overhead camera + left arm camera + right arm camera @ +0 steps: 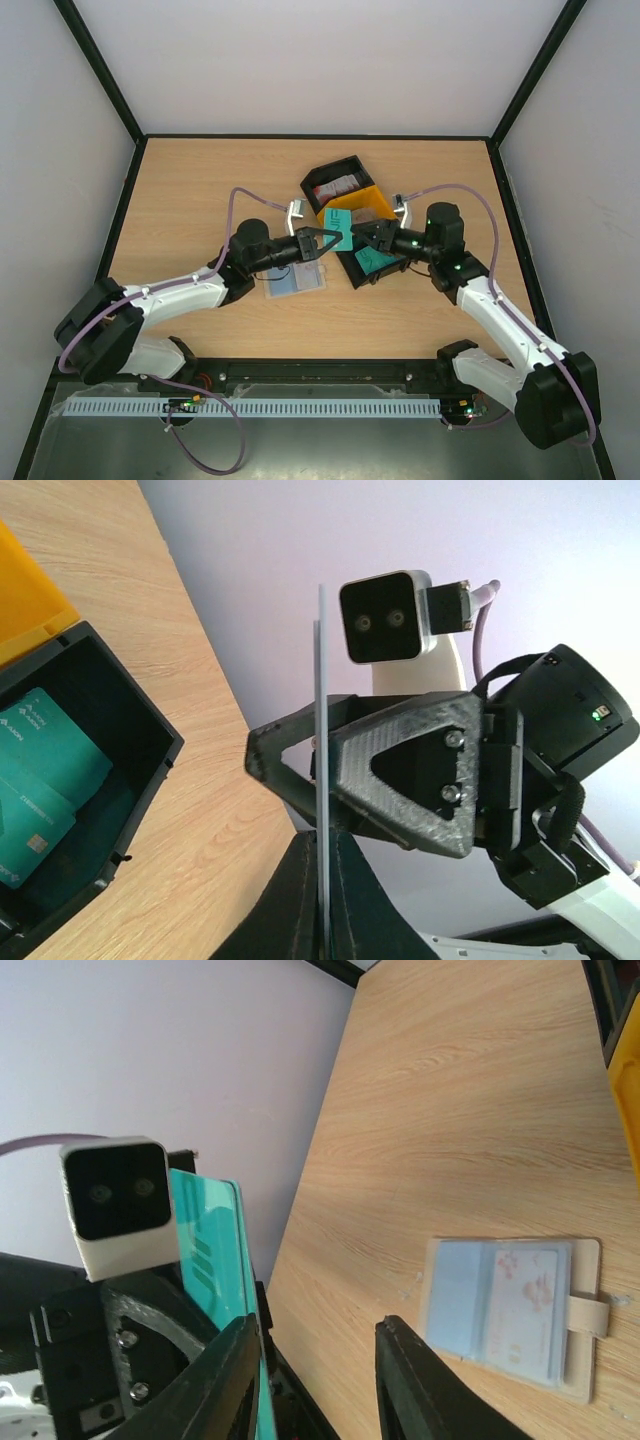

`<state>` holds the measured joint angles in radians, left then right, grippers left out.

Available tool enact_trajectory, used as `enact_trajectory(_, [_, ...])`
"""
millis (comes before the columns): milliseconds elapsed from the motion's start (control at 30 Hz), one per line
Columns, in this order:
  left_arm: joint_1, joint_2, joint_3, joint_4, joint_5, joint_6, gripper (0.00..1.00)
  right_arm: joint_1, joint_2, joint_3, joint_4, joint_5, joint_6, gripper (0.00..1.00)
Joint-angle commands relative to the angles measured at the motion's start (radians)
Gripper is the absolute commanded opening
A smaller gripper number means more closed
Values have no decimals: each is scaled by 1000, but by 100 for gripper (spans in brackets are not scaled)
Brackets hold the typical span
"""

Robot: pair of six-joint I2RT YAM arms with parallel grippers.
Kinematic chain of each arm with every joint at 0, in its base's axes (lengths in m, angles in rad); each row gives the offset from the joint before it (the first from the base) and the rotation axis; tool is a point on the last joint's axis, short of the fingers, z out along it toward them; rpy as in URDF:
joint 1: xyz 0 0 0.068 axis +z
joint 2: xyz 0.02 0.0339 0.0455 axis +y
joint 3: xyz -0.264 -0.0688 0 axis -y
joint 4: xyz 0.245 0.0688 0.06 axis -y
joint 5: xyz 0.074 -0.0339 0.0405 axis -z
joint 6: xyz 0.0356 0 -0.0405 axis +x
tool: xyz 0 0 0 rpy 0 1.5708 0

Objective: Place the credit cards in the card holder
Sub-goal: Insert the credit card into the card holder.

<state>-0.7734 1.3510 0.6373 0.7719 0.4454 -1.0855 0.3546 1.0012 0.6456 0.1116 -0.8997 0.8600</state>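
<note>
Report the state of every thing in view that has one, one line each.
Teal plastic credit card: flat, off the table, clamped in the left gripper.
Left gripper: shut on the teal card.
Right gripper: jaws apart, beside the card.
Beige rectangular card holder: lying open on the wooden table, a pale card inside.
Black-and-yellow three-compartment tray: cards in both black compartments.

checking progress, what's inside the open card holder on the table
The card holder shows what looks like one pale, pink-marked card in a pocket; anything beneath it is covered.
</note>
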Motion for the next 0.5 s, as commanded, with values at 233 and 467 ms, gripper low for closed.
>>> enact_trajectory(233, [5, 5, 24, 112, 79, -28, 3, -2, 23, -35, -17, -32, -45, 22])
enact_trajectory(467, [5, 46, 14, 288, 185, -91, 3, 0, 34, -45, 37, -79, -12, 15])
